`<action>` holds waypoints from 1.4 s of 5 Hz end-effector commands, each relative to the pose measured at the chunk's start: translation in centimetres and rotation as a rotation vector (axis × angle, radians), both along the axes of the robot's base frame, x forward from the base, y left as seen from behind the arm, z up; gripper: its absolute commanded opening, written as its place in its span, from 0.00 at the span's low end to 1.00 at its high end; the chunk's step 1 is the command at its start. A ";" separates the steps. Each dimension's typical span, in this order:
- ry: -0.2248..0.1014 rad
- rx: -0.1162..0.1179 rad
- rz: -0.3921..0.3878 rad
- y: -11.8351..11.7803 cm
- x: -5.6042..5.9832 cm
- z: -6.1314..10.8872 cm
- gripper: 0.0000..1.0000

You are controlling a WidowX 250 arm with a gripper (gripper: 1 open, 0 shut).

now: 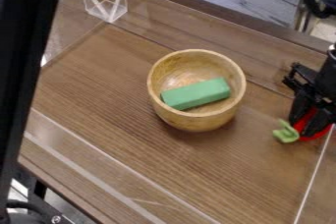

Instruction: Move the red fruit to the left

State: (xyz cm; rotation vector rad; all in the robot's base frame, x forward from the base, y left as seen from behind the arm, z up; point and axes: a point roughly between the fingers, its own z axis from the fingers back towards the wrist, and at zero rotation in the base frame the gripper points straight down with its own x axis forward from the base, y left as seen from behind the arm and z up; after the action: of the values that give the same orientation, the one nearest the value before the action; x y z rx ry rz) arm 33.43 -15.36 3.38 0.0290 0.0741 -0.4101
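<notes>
Barely begun: red fruit (309,123) at the far right edge of the bench (92,81), well right of the wooden bowl (197,88) holding the green block (197,94), green stem poking out toward the bowl. Nothing carried left yet. Pointing straight down, low over the fruit, fingers (300,103) narrowed around it, apparently gripping, not lifted.

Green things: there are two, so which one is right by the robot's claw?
The little leafy stem on the red fruit, lying on the table at the gripper. The other, the green block, lies inside the wooden bowl, away from it.
</notes>
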 end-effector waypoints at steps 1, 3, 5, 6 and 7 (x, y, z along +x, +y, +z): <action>-0.094 -0.026 0.037 -0.1 0.0 4.4 0.00; -0.189 -0.037 0.091 2.7 -2.1 9.8 0.00; -0.199 -0.052 0.049 4.4 -4.0 10.9 0.00; -0.216 -0.052 0.095 5.3 -4.7 10.6 0.00; -0.239 -0.049 0.147 6.2 -5.4 10.9 0.00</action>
State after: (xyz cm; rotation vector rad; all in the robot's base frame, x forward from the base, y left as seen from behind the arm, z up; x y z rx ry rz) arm 27.76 -9.37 12.70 0.0324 -0.1134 -0.2734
